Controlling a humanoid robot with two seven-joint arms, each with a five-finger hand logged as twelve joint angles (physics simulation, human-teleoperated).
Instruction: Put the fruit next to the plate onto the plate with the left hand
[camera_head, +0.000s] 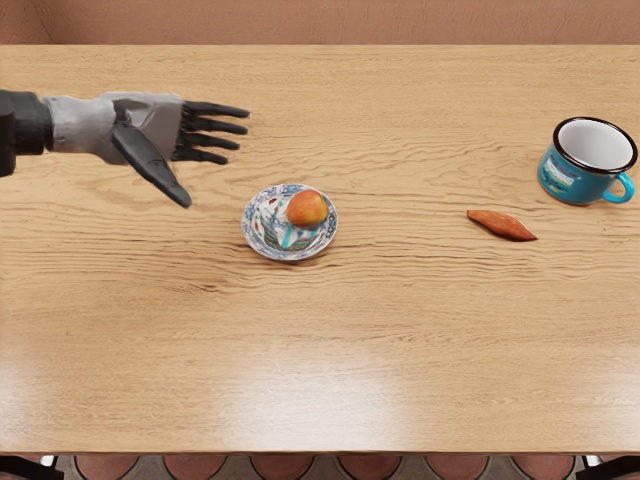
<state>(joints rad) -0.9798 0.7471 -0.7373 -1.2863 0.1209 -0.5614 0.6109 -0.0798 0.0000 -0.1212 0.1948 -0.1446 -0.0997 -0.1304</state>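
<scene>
A round orange-red fruit (307, 208) lies on the small patterned plate (268, 230) near the table's middle, toward the plate's right side. My left hand (190, 140) hovers up and to the left of the plate, apart from it. Its fingers (215, 127) are spread flat and hold nothing, and the thumb points down toward the plate.
A teal mug (588, 160) with a white inside stands at the far right. An orange sweet potato (501, 225) lies on the wooden table (320, 350) between the plate and the mug.
</scene>
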